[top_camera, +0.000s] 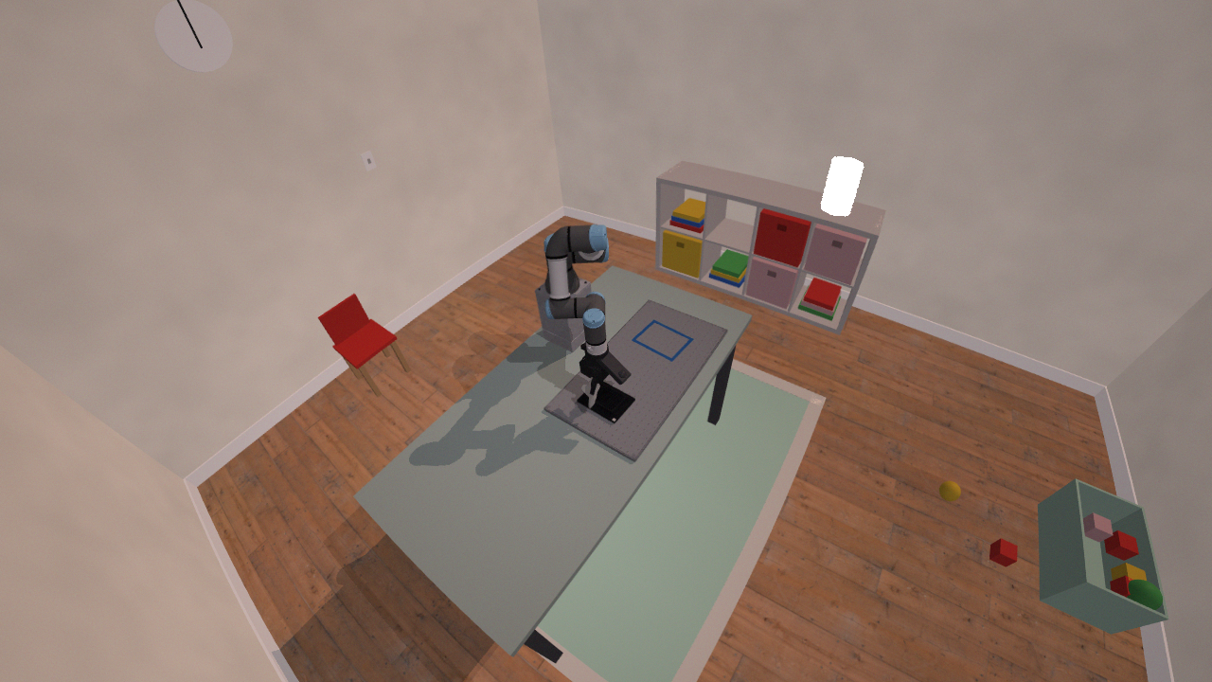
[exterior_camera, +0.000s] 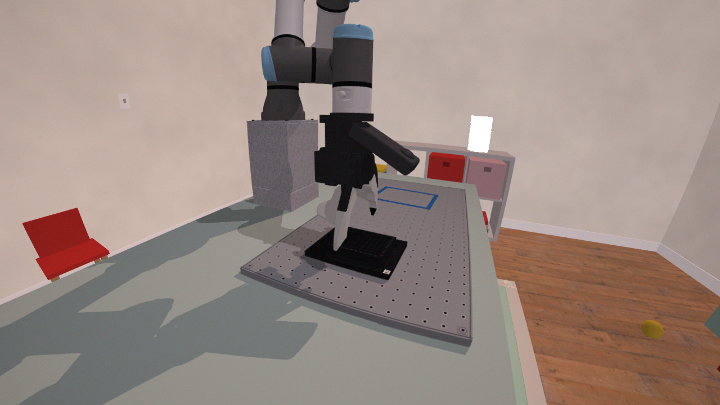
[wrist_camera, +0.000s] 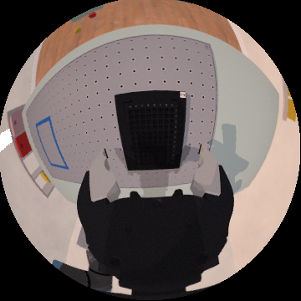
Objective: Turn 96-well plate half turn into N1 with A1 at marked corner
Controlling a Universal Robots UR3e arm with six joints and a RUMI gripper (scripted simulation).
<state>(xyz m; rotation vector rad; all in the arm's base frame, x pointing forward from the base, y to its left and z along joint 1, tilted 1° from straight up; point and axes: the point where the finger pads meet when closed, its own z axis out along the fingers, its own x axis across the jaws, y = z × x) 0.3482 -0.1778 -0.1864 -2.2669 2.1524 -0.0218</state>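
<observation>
- Floor [top_camera: 856, 543] [exterior_camera: 594, 302] [wrist_camera: 138, 14]: wood planks, knotted grain.
- Board [top_camera: 678, 373] [exterior_camera: 427, 282] [wrist_camera: 163, 63]: matt, perforated.
- Pedestal [top_camera: 555, 326] [exterior_camera: 269, 161]: rough-looking, speckled.
- Tabletop [top_camera: 508, 526] [exterior_camera: 352, 372] [wrist_camera: 247, 84]: smooth, matt.
- Chair [top_camera: 364, 341] [exterior_camera: 72, 257]: smooth red seat, wooden-looking legs.

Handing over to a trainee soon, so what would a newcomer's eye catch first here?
Probably the glowing white lamp on the shelf unit. Then the red chair by the wall, and the black well plate in its nest, beneath the open end effector.
</observation>
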